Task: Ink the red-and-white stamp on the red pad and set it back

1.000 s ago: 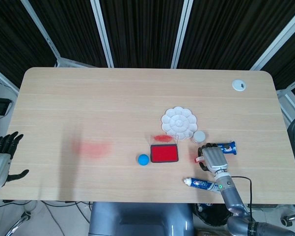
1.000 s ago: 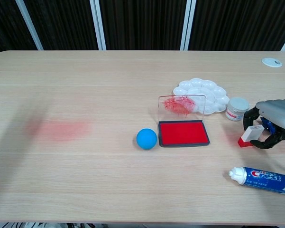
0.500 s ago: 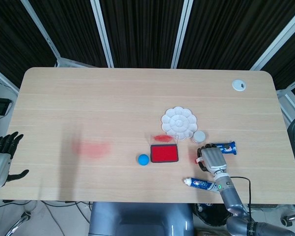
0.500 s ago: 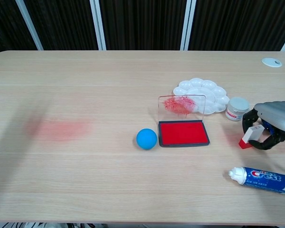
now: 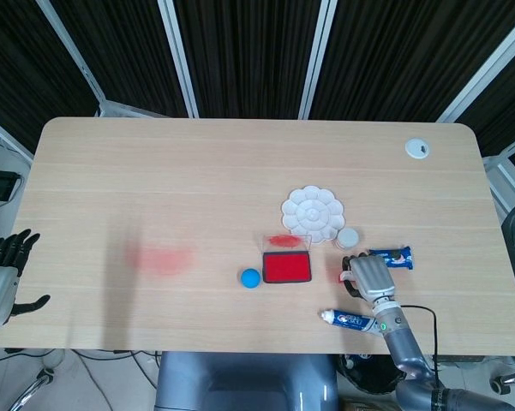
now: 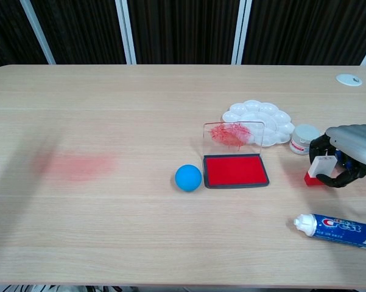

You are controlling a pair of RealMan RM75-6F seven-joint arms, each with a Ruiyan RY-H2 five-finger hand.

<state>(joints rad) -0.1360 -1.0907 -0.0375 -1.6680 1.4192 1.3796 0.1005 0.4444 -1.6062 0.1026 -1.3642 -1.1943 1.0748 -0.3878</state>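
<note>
My right robot hand is pinching the red-and-white stamp, base on the table right of the red pad. Left robot hand spread, off the table's left edge.

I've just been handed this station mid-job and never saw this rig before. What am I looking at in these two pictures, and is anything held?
Two robot arms with fingered hands work at a table. One picture looks down from the head, the other forward from the chest. The right hand grips the red-and-white stamp, right of the open red ink pad. The left hand waits off the table's edge, holding nothing. Also lying there: a blue ball, white palette, small jar and toothpaste tube.
</note>
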